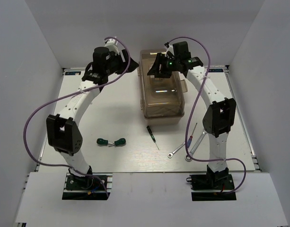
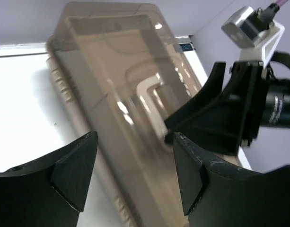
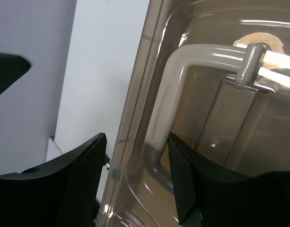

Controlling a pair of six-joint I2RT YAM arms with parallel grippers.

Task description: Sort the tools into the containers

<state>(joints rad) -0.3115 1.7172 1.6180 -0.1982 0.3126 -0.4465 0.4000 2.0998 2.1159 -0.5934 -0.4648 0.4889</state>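
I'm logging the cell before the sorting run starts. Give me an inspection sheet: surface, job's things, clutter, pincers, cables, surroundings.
Surface: white tabletop, with loose tools on its near half.
Job's things: beige plastic toolbox with translucent brown lid, lid shut. Outside it lie two stubby green-handled screwdrivers side by side, a slim black-handled screwdriver, a red-and-blue-handled screwdriver and two silver wrenches.
Clutter: nothing seen.
Grippers: left pincer open, at the toolbox's left side. Right pincer open, over the lid's edge.
Cables: purple cables loop off each arm. The right one passes close to the wrenches.
Surroundings: white enclosure walls.
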